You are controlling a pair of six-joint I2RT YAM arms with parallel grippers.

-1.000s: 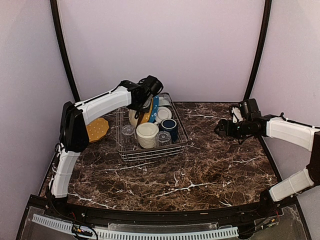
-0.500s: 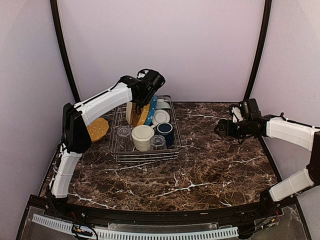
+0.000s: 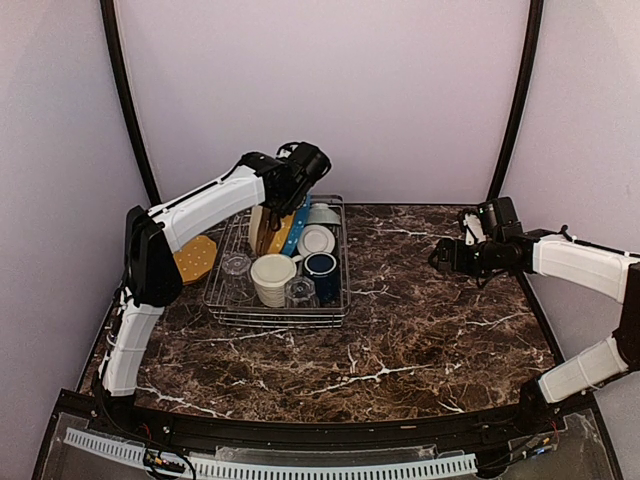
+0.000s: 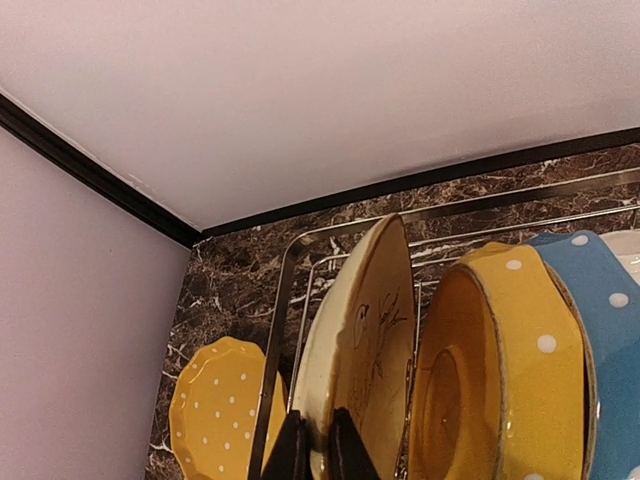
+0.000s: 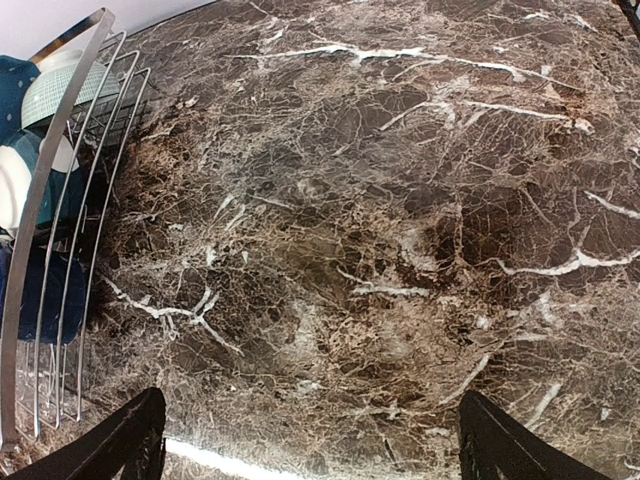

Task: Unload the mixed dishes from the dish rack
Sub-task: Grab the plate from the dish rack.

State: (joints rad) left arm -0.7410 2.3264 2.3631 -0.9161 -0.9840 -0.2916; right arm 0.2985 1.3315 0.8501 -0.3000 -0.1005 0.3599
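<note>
The dish rack [image 3: 275, 318] sits on the left half of the marble table [image 3: 420, 340]. In it a cream floral plate [image 4: 365, 340], a yellow plate [image 4: 480, 370] and a blue dotted plate [image 4: 600, 330] stand on edge along the far side, with a cream bowl [image 3: 272, 278], a dark blue mug [image 3: 322, 266] and two clear glasses [image 3: 236, 266] nearer the front. The left gripper [image 4: 318, 452] is pinched tight on the rim of the cream floral plate, and another yellow dotted plate [image 3: 195, 258] lies flat on the table just left of the rack. The right gripper [image 5: 308, 410] hangs over bare marble well to the right of the rack, its jaws spread wide and holding nothing.
</note>
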